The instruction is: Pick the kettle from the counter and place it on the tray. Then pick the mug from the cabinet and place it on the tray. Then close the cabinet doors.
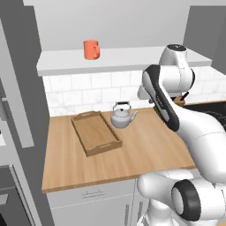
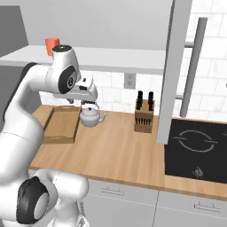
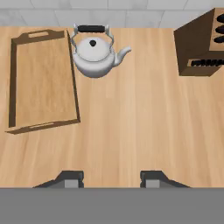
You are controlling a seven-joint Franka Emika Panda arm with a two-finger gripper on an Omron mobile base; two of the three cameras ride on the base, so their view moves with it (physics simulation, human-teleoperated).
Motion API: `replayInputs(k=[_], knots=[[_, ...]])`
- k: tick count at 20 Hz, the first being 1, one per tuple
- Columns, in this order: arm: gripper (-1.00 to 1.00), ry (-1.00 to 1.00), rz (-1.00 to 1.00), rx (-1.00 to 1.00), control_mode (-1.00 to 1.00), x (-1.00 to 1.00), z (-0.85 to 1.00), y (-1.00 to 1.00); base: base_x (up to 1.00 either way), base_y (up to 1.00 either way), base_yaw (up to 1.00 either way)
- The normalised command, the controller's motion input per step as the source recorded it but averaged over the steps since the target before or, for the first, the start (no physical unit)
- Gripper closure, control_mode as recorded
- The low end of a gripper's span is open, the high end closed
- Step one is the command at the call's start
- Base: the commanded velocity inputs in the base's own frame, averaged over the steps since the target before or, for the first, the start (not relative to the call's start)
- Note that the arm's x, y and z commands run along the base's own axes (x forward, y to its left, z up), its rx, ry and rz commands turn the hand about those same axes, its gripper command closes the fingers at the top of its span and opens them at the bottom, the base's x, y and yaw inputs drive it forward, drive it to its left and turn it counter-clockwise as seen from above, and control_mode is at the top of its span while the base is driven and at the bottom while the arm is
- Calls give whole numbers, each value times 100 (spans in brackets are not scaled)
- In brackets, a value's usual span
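Bare tray (image 3: pixel 41 83), kettle (image 3: pixel 95 54) just beside

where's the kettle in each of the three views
Left base view: the small silver-grey metal kettle stands on the counter at centre, right of the brown wooden tray.
Right base view: left of centre, below the robot's hand, right of the tray.
Hand view: upper left of centre, beside the tray.
Shared landmark: the tray.

Silver kettle (image 3: pixel 94 54), orange-red mug (image 1: pixel 91 49), brown tray (image 3: pixel 41 83), wood-grain counter (image 3: pixel 144 127).
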Motion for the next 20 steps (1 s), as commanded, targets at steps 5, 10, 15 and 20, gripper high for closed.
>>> replayInputs(k=[5, 10, 15, 20], knots=[[-100, -12, -13, 0, -100, 0, 0, 26, 0, 0, 0], [-100, -21, -39, 0, -100, 0, -6, 24, 0, 0, 0], [-100, -7, -19, 0, -100, 5, -10, 6, 0, 0, 0], [-100, -8, -3, -2, -100, 9, -23, 6, 0, 0, 0]])
